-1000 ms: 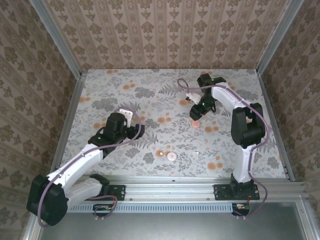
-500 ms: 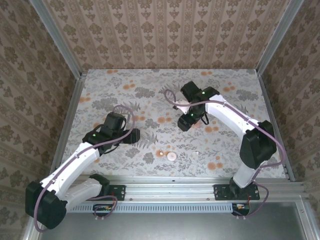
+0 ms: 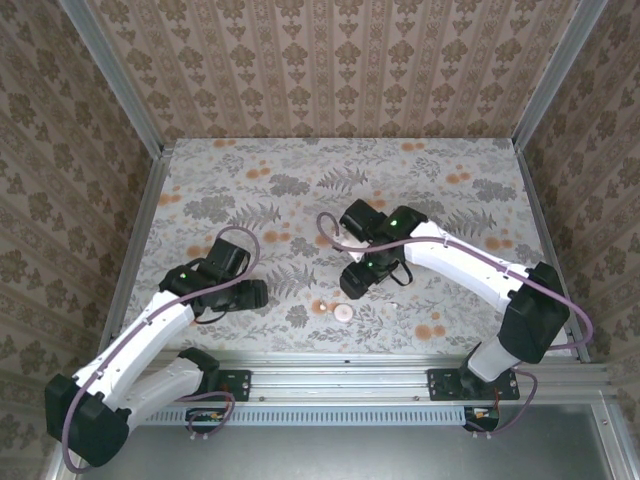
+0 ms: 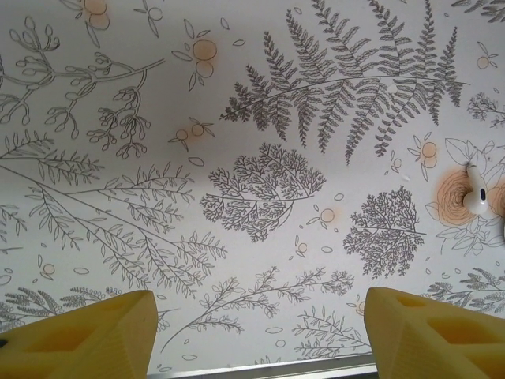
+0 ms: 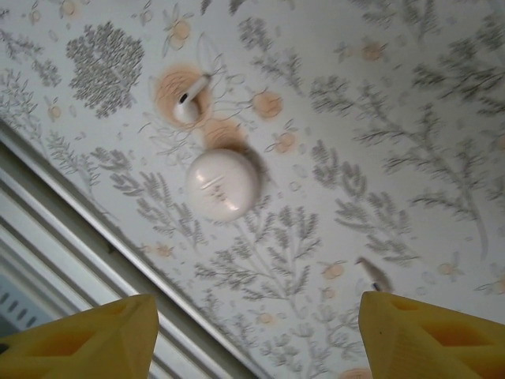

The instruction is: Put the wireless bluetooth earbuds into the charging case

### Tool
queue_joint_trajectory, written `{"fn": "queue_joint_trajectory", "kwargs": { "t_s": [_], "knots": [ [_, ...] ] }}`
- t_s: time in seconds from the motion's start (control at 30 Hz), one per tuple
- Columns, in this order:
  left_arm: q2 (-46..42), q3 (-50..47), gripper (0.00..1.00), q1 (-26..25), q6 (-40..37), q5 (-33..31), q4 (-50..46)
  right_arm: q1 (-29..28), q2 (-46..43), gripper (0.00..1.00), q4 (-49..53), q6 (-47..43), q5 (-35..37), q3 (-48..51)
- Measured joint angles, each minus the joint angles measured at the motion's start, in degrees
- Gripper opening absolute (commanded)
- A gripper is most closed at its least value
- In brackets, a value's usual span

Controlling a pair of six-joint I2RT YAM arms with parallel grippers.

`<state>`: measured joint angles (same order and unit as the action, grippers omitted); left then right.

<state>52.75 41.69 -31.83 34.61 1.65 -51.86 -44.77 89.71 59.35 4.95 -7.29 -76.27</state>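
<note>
While both arms' jaws stand wide and empty, we have nothing inserted yet: the earbud (image 5: 189, 99) lies loose on the worktop (image 3: 480, 200), just beside the charging case (image 5: 223, 185), which looks shut. Opening, pick and insert all remain.

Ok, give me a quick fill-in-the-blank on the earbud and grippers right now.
The earbud lies on an ___ printed flower.
It and the pale round piece lie close but do not ___.
The left gripper and right gripper both stand ___, holding nothing.
Missing: orange; touch; open.
</note>
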Motion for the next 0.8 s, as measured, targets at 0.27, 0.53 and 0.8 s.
{"fn": "queue_joint_trajectory", "kwargs": {
  "t_s": [0.27,0.53,0.8],
  "knots": [
    [0.35,0.00,0.70,0.00,0.59,0.02,-0.48,-5.03,9.40,0.75,0.85,4.68,0.57,1.75],
    [1.03,-0.02,0.70,0.00,0.59,0.02,-0.44,-5.90,15.23,0.77,0.98,8.79,0.44,0.35],
    [0.85,-0.02,0.70,-0.02,0.59,0.02,-0.42,-6.67,19.06,0.78,0.42,11.67,0.39,-2.49]
  ]
}}
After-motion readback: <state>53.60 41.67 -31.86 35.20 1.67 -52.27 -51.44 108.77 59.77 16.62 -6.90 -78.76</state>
